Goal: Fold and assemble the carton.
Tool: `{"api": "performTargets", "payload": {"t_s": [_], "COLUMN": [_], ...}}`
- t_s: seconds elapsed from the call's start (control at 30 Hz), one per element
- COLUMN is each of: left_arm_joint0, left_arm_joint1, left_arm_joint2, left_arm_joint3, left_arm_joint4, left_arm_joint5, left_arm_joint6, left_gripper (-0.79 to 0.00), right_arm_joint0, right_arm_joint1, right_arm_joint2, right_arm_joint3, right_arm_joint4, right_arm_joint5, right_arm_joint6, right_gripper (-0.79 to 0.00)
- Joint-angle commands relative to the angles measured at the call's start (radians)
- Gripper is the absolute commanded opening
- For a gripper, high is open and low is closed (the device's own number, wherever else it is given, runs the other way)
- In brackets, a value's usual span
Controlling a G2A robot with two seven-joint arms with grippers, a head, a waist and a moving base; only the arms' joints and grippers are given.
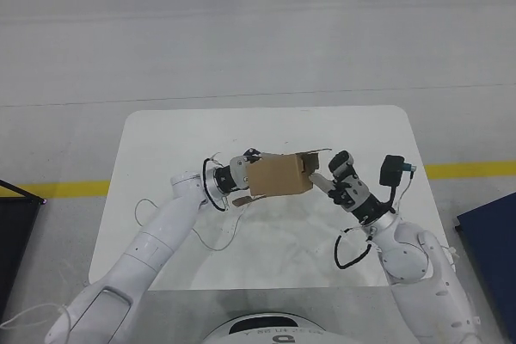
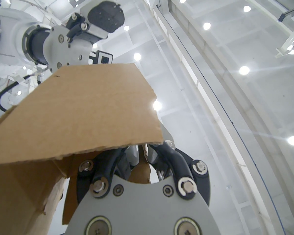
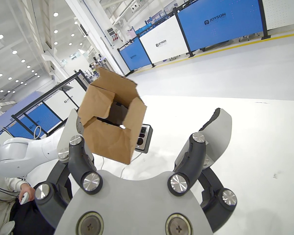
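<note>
A brown carton (image 1: 279, 176) is held in the air above the white table (image 1: 370, 138). My left gripper (image 1: 243, 178) is at the carton's left end. In the left wrist view this gripper (image 2: 139, 154) is shut on a cardboard flap, under the carton's (image 2: 76, 108) wide panel. My right gripper (image 1: 329, 175) is at the carton's right end, open. In the right wrist view the carton's (image 3: 107, 133) open end faces the camera with its flaps loose. It overlaps one finger (image 3: 72, 125) of the right gripper (image 3: 147, 123). The other finger (image 3: 218, 121) stands apart from it.
The table's surface around the arms is bare. A dark blue object (image 1: 499, 232) stands off the table's right side and a black frame (image 1: 0, 224) off its left. A yellow floor line (image 1: 473, 168) runs behind. Blue partitions (image 3: 220, 18) stand far back.
</note>
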Motion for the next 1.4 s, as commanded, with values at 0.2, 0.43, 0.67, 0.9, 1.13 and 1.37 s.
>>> {"api": "performTargets", "payload": {"t_s": [0.2,0.43,0.67,0.9,1.13,1.37], "left_arm_joint0": [0.025,0.027,0.035,0.047,0.046,0.051], "left_arm_joint1": [0.029,0.053,0.071,0.073,0.078,0.085], "left_arm_joint2": [-0.062,-0.103,-0.132,-0.122,-0.127,-0.146], "left_arm_joint3": [-0.049,-0.067,-0.105,-0.13,-0.13,-0.145], "left_arm_joint4": [0.128,0.271,0.377,0.392,0.415,0.436], "left_arm_joint5": [-0.069,-0.136,-0.215,-0.215,-0.23,-0.269], "left_arm_joint6": [-0.045,-0.08,-0.114,-0.122,-0.124,-0.128], "left_gripper": [-0.785,-0.785,-0.785,-0.785,-0.785,-0.785], "right_arm_joint0": [0.112,0.172,0.238,0.295,0.333,0.367], "right_arm_joint1": [0.045,0.054,0.06,0.054,0.055,0.057], "right_arm_joint2": [0.075,0.082,0.04,-0.029,-0.054,-0.076], "right_arm_joint3": [0.12,0.208,0.254,0.29,0.332,0.368], "right_arm_joint4": [0.9,1.165,1.137,1.128,1.2,1.221], "right_arm_joint5": [0.004,0.078,0.227,0.258,0.306,0.362], "right_arm_joint6": [0.576,0.733,0.805,0.823,0.925,0.983], "right_gripper": [0.0,-0.071,0.0,-0.126,-0.203,-0.191]}}
